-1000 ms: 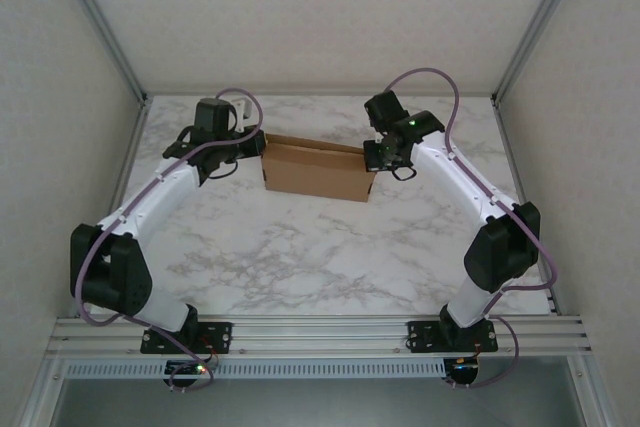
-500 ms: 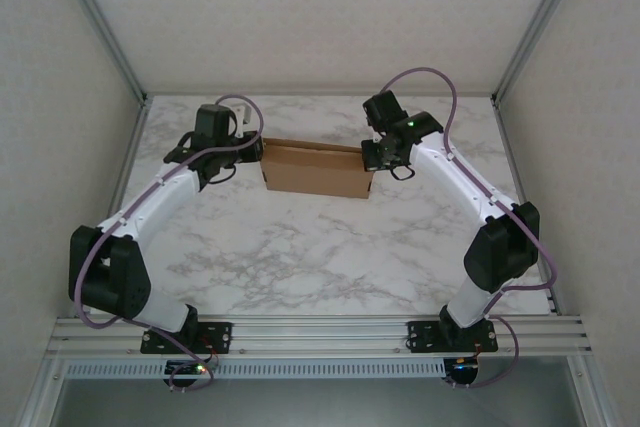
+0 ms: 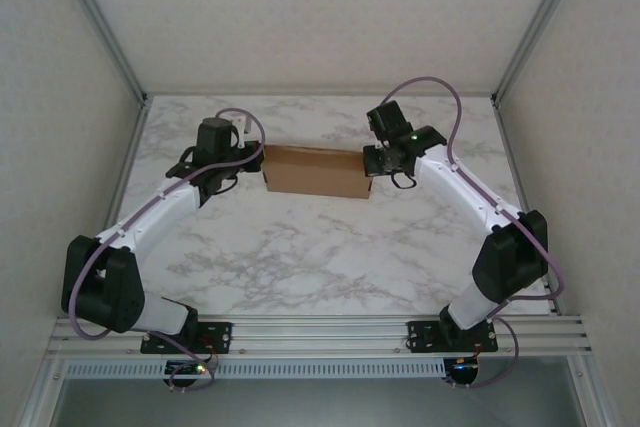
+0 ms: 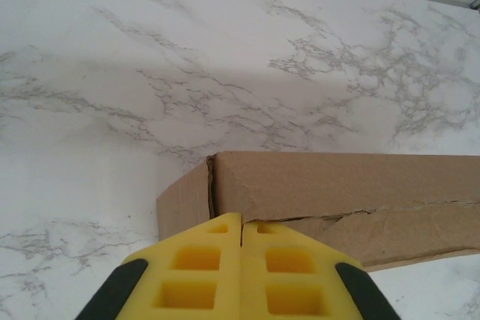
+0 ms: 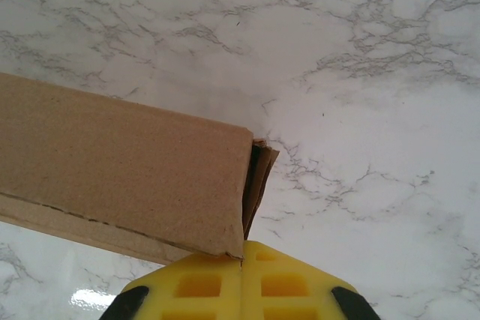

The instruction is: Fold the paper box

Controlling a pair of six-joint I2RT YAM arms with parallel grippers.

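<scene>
Cardboard mailer is held up over the back middle of the tabletop, looks light and easy to dent or slide. Left tool and right tool both pinched closed, holding the mailer, tips against its ends; I'd grab flap edges

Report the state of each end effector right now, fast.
Left end effector: closed, tips at one end of the box, gripping it.
Right end effector: closed, tips at the box's other end, gripping it.

Top camera looks down; both wrist cameras closely face the paper box.
</scene>
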